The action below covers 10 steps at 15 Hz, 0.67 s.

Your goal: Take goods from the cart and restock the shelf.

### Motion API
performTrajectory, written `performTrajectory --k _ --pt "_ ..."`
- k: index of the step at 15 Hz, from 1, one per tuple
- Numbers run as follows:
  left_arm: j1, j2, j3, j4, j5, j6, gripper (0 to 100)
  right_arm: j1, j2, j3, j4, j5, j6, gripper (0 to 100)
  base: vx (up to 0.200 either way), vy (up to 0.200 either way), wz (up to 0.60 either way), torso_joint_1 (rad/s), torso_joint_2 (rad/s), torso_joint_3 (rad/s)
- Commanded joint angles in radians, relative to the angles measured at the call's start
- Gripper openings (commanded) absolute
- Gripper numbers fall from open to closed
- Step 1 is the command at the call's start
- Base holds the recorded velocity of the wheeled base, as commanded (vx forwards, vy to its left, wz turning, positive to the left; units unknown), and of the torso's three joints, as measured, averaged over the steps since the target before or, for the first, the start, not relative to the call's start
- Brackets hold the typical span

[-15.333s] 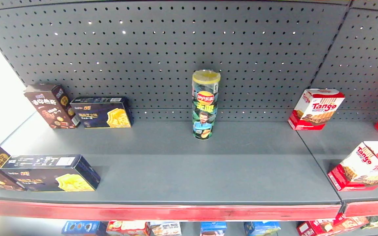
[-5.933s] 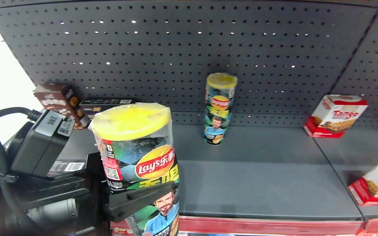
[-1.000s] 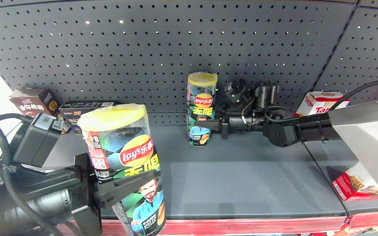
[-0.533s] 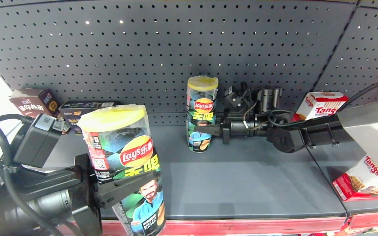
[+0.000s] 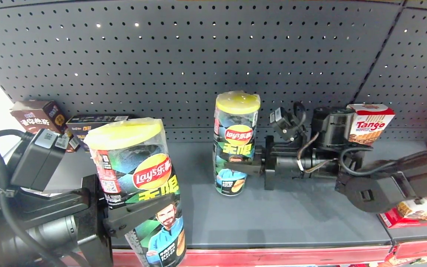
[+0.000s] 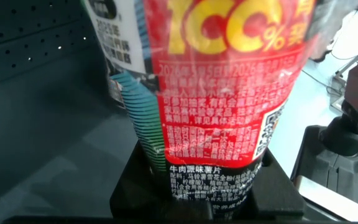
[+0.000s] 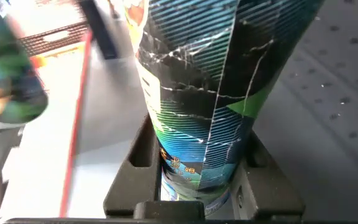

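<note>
Left hand (image 5: 139,217) pinches a film-wrapped, yellow-lidded cylindrical chip can (image 5: 133,163); right hand (image 5: 237,167) pinches a second can (image 5: 237,126) before the grey pegboard (image 5: 198,55).

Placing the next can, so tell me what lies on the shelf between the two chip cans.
Nothing: the head view shows bare grey shelf between the left can, in the left gripper, and the right can, in the right gripper.

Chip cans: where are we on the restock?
Done: neither can is released yet. In hand: one chip can is upright at mid-shelf with the right gripper shut on it; the left gripper holds a second can just in front of the shelf edge. Left: let go of the first, then set the second on the bare surface, likely beside it.
</note>
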Motion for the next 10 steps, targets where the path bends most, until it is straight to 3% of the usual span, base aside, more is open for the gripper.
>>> performTrajectory --k 1,6,10 --pt "0.0 -0.004 -0.003 -0.002 0.0 0.0 0 0.032 -0.156 0.216 -0.109 -0.012 -0.003 0 0.0 0.0 0.0 0.0 0.0 0.0" --pt "0.0 -0.004 -0.003 0.0 0.0 0.0 0 0.04 -0.133 0.41 -0.294 -0.035 -0.006 0 0.0 0.0 0.0 0.0 0.0 0.0" --pt "0.0 -0.002 -0.003 0.0 0.0 0.001 0 0.04 -0.071 0.449 -0.369 -0.031 -0.006 0 0.0 0.0 0.0 0.0 0.0 0.0"
